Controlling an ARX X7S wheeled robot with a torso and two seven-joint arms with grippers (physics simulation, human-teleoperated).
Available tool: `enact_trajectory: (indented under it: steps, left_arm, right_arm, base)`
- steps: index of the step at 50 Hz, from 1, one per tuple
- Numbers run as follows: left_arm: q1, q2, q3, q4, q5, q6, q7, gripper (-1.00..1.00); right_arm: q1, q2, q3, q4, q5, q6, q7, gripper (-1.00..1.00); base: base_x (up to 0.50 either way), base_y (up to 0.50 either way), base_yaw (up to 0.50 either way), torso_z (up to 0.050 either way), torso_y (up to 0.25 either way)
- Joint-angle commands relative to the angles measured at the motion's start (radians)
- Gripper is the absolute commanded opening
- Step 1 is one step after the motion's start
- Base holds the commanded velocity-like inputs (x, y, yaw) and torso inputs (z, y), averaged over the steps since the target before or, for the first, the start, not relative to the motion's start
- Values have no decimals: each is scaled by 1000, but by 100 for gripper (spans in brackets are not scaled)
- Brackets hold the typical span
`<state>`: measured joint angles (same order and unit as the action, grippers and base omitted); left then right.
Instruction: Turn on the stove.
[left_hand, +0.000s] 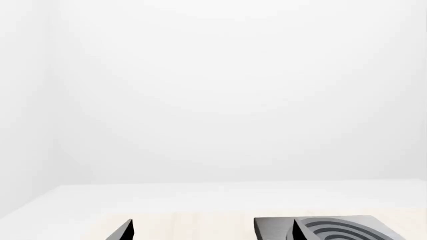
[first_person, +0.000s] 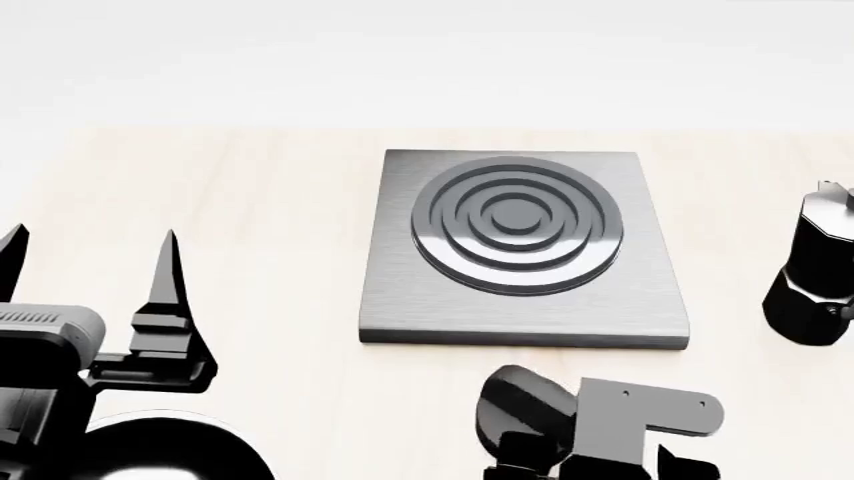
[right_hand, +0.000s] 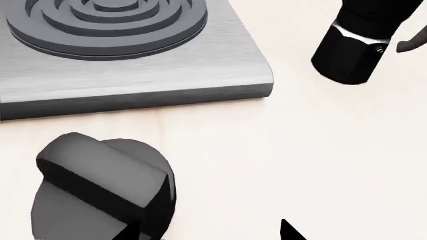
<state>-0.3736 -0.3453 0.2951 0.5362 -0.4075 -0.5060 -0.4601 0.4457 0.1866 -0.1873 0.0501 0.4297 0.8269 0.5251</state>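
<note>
1. The stove (first_person: 523, 250) sits in the centre of the head view on the pale counter (first_person: 267, 200), its ringed burner (first_person: 518, 228) in the upper half of the slab; its knob (first_person: 525, 408) stands apart, just below the slab's near edge, at lower centre.
2. The step in hand looks like the approach to the knob: the right pincer (first_person: 641, 430) hangs at the bottom of the head view, just right of the knob and not touching it. Its jaws stand wide apart; both tips show in the right wrist view.
3. The left pincer (first_person: 87, 270) is released at the left of the frame, jaws spread, well apart from the stove.
4. Next, I judge, the right pincer must shift left over the knob, straddle its raised ridge (right_hand: 93, 180), clench and twist.
5. Room: bare counter lies between knob and slab edge; the moka pot (first_person: 814, 275) stands at the right edge, well clear.
</note>
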Motion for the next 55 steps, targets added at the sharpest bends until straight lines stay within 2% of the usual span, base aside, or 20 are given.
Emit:
enact_trajectory:
  steps: [1, 20, 55]
  left_arm:
    - [-1, -2, 2, 1, -3, -1, -3, 100]
    - [0, -6, 6, -10, -1, 12, -4, 100]
    - [-2, -15, 9, 4, -13, 11, -15, 100]
  right_arm:
    - [-18, 17, 25, -82, -4, 37, 59, 100]
    - [-52, 19, 97, -155, 1, 25, 143, 100]
    - [-56, 68, 56, -474, 30, 132, 201, 100]
  base:
    - [0, 0, 0, 0, 0]
    - [0, 0, 0, 0, 0]
    - [0, 0, 0, 0, 0]
